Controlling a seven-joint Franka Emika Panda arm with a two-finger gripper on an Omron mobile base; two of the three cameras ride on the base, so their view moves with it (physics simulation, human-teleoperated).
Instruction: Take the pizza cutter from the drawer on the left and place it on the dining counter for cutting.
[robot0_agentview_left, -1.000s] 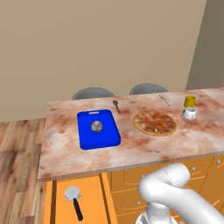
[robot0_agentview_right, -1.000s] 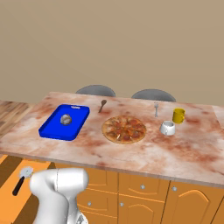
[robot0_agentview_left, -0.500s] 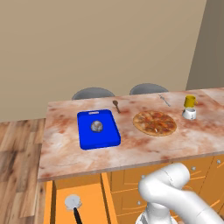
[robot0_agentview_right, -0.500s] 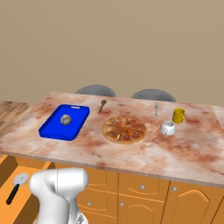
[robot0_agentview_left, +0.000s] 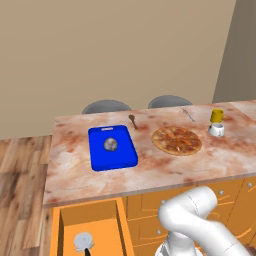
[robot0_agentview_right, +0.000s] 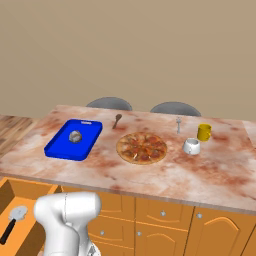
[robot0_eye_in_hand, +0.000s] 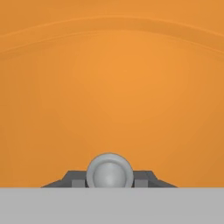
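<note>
The drawer (robot0_agentview_left: 104, 223) stands pulled out below the left end of the dining counter (robot0_agentview_left: 150, 172). In it lies the pizza cutter (robot0_agentview_left: 84, 243), its round silver wheel toward the counter and its black handle running off the bottom edge. From the right base view the pizza cutter (robot0_agentview_right: 13, 221) lies inside the drawer (robot0_agentview_right: 31, 189), under the dining counter (robot0_agentview_right: 165, 175). In the hand view my gripper (robot0_eye_in_hand: 109, 180) is shut on the drawer's round silver knob (robot0_eye_in_hand: 109, 169), with a dark fingertip on each side, against the flat orange drawer front (robot0_eye_in_hand: 112, 87).
On the counter sit a blue cutting board (robot0_agentview_left: 112, 147) with a small grey ball, a wooden spoon (robot0_agentview_left: 133, 120), a pizza (robot0_agentview_left: 177, 140), a thin silver utensil (robot0_agentview_left: 188, 114), a yellow cup (robot0_agentview_left: 217, 116) and a white bowl (robot0_agentview_left: 216, 130). Two grey chairs (robot0_agentview_left: 106, 106) stand behind it. Orange cabinet fronts (robot0_agentview_right: 165, 220) line its near side.
The drawer has slid further out toward me, carrying the pizza cutter lower in both base views. The things on the counter have not moved.
</note>
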